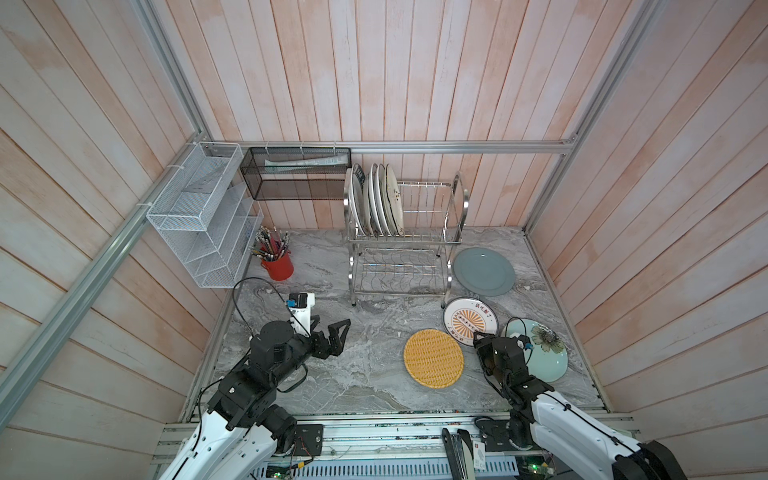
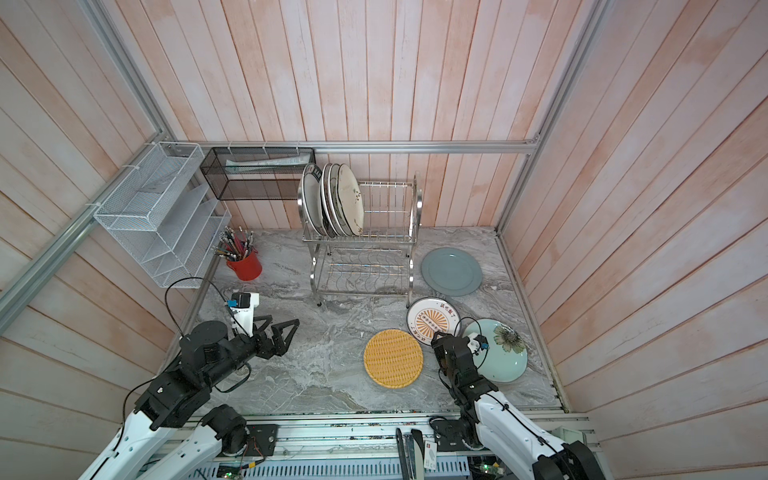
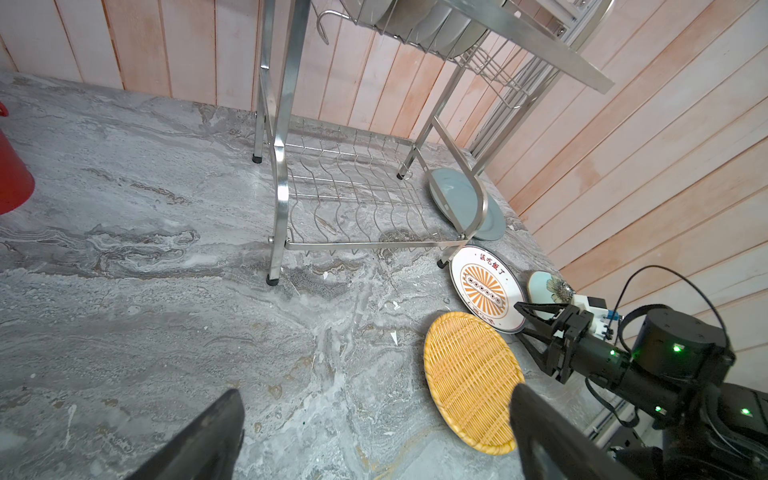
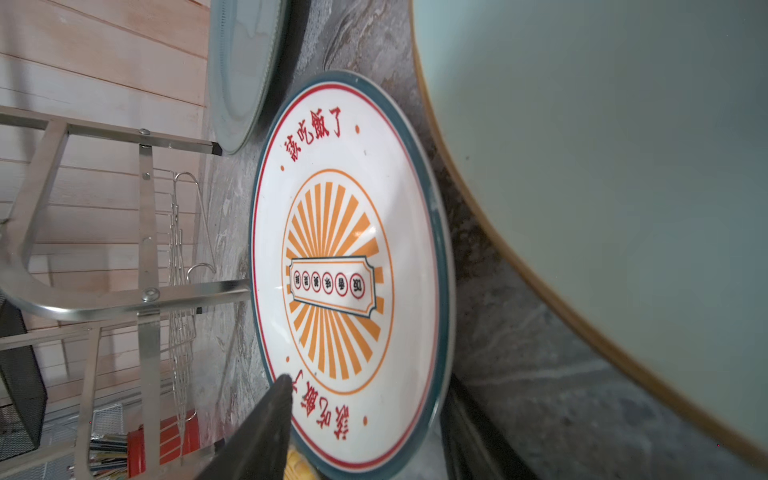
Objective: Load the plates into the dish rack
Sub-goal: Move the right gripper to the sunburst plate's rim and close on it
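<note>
Flanking sunburst plate (image 1: 467,320) | woven plate (image 1: 433,358) | teal plate (image 1: 548,359) | dish rack (image 1: 415,240)

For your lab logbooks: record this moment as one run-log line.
step: grasp plate | right hand: jaws astride sunburst plate rim | left hand: open, empty | rack: top tier part-filled

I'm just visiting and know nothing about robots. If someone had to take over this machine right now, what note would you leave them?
Left pincer: open, holding nothing, over the left side of the table.
Right pincer: jaws apart around the near rim of the sunburst plate; no firm grip visible yet.
Done: several plates stand upright at the left end of the top tier of the rack.
Left to do: four lie flat on the table: the sunburst plate, the grey-blue plate, the yellow woven plate and the teal flower plate.
</note>
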Motion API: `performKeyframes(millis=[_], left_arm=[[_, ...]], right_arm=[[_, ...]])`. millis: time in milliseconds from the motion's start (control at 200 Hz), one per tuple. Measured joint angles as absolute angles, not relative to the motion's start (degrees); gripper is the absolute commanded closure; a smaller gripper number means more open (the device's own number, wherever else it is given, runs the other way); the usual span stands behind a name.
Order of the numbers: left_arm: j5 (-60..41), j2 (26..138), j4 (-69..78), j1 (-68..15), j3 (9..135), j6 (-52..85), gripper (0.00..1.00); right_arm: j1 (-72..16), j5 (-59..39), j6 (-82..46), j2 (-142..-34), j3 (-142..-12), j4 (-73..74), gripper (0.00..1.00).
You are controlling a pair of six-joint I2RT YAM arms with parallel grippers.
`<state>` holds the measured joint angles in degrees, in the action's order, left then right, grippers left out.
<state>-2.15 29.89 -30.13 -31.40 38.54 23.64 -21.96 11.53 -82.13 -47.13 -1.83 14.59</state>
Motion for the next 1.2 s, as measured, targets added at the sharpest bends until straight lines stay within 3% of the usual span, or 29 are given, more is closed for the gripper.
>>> performKeyframes(millis=[350, 630, 1200], left_arm=[[-1.4, 29.8, -30.2, -31.1, 38.5, 23.7, 0.0], [-1.1, 29.5, -30.3, -31.1, 38.5, 23.8, 0.0], [-1.1, 28.6, -30.3, -31.1, 38.5, 23.8, 0.0]], right_arm=[[-21.9, 11.7, -87.5, -56.3, -1.8, 24.8, 0.48], [-21.9, 11.5, -89.9, -59.4, -1.8, 26.9, 0.71], [-21.8, 11.6, -91.7, -59.9, -1.3, 26.6, 0.9]])
